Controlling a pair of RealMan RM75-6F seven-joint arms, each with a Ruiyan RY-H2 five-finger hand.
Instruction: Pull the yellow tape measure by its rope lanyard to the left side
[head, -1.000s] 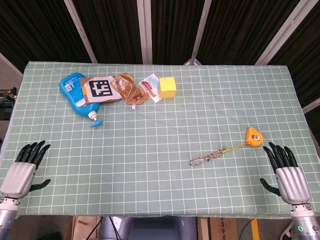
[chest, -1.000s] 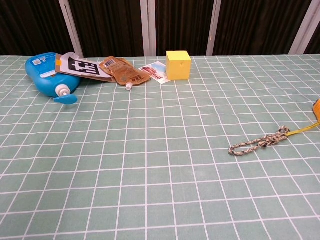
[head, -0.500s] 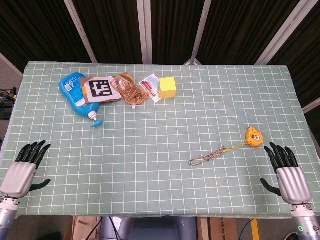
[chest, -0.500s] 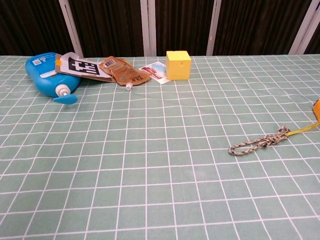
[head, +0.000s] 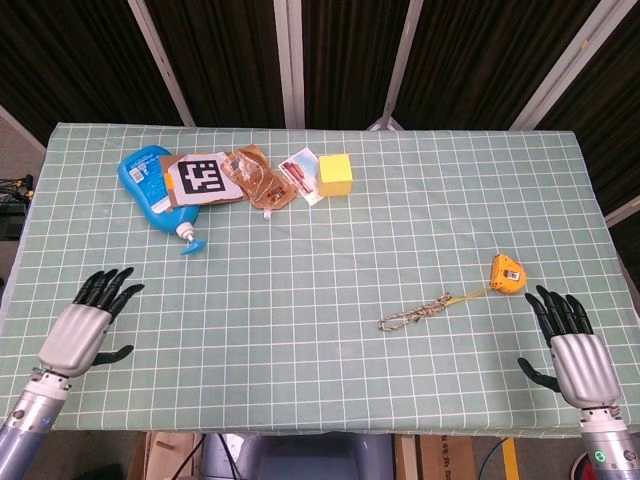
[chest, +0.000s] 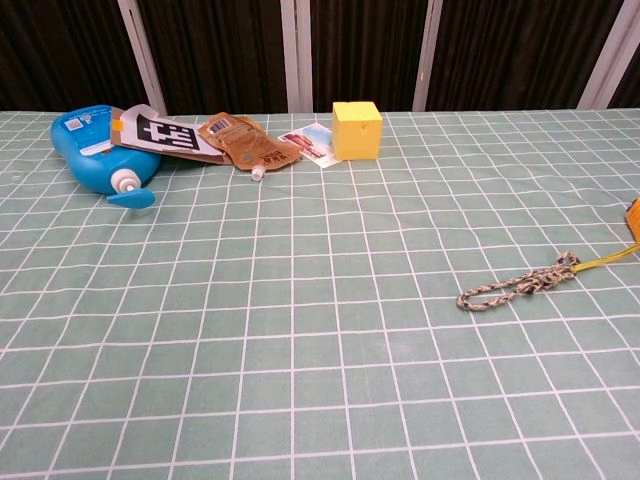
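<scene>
The yellow tape measure (head: 507, 273) lies on the right part of the green checked table (head: 330, 240). Only its edge (chest: 634, 215) shows in the chest view. Its braided rope lanyard (head: 413, 314) trails left and toward me, also seen as the lanyard (chest: 515, 285) in the chest view, joined by a thin yellow strap. My right hand (head: 573, 350) hovers open at the table's front right corner, just right of the tape measure and touching nothing. My left hand (head: 88, 326) is open over the front left of the table, far from the lanyard.
Along the back left lie a blue bottle (head: 152, 190), a card with a black marker (head: 201, 178), a brown pouch (head: 259, 180), a small packet (head: 301, 172) and a yellow cube (head: 334, 173).
My left hand has moved right and forward, in over the table's front left. The right hand, tape measure and lanyard have stayed put.
</scene>
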